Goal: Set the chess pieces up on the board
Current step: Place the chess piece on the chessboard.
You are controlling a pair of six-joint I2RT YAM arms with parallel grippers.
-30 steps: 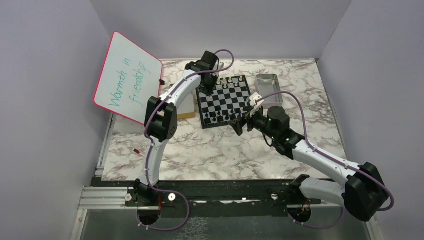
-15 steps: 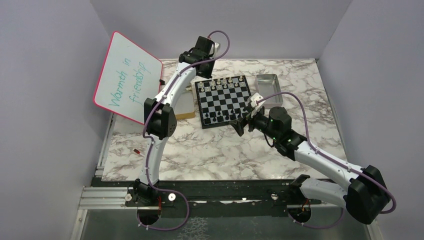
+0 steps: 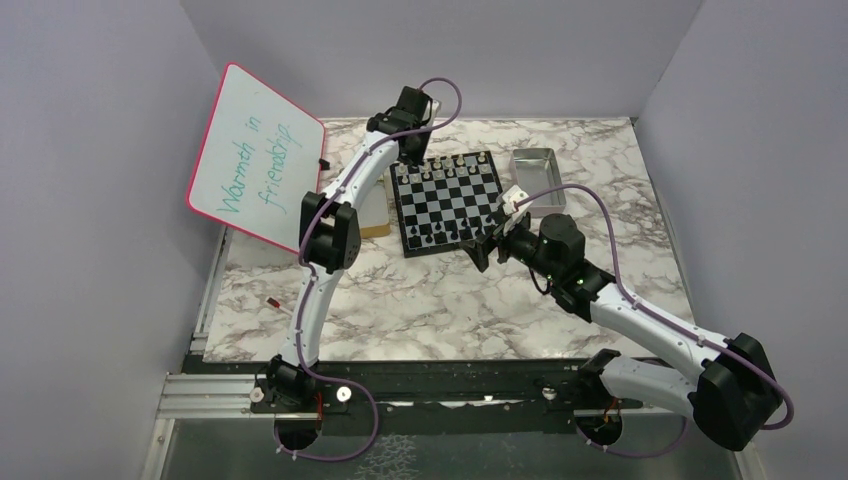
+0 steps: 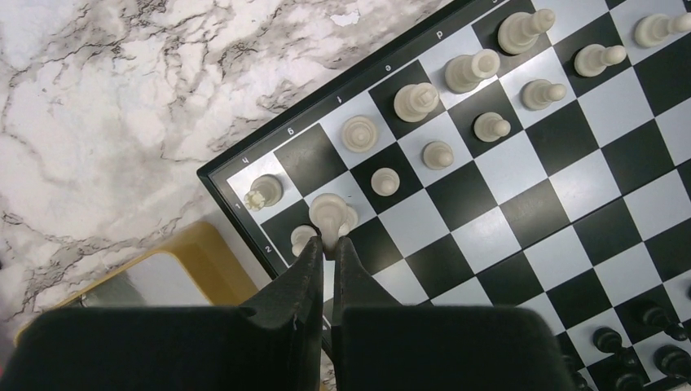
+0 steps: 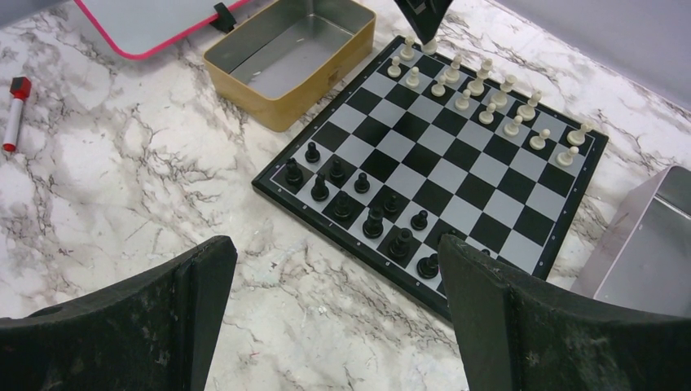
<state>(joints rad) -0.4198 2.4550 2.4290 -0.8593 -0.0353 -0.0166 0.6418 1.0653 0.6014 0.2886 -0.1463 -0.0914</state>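
Two rows of pale chess pieces [image 4: 415,102] stood along the far edge of the board [image 4: 538,208], and the black ones [image 5: 373,221] stood in two rows along its near edge, with the middle squares bare. The board lay on the marbled table [image 3: 420,300], between a yellow-sided tin box [image 5: 285,61] on its left and a shiny metal tray [image 3: 537,172] on its right.

The left gripper [image 4: 327,244] hung over the board's far-left corner, the one beside the tin box. Its jaws were pinched almost together on a whitish piece [image 4: 332,213], which sat at their tips over the squares just inside that corner. A pale rook [image 4: 265,191] stood on the corner square beside it, and another small pale piece [image 4: 303,238] showed against the left finger. The right gripper [image 5: 336,248] was off the board's near-right corner, jaws spread wide with nothing between them, facing across the black rows.

Small white letters ran along the board's black rim in the left wrist view; "e" and "d" could be made out, with the digits "1" and "2" down the adjoining side. A whiteboard [image 3: 255,155] with a pink-red frame leaned at the left wall, with "Warmth in friendship" handwritten on it in teal. A marker [image 5: 14,122] with a red cap lay on the table to the left, well apart from the board.
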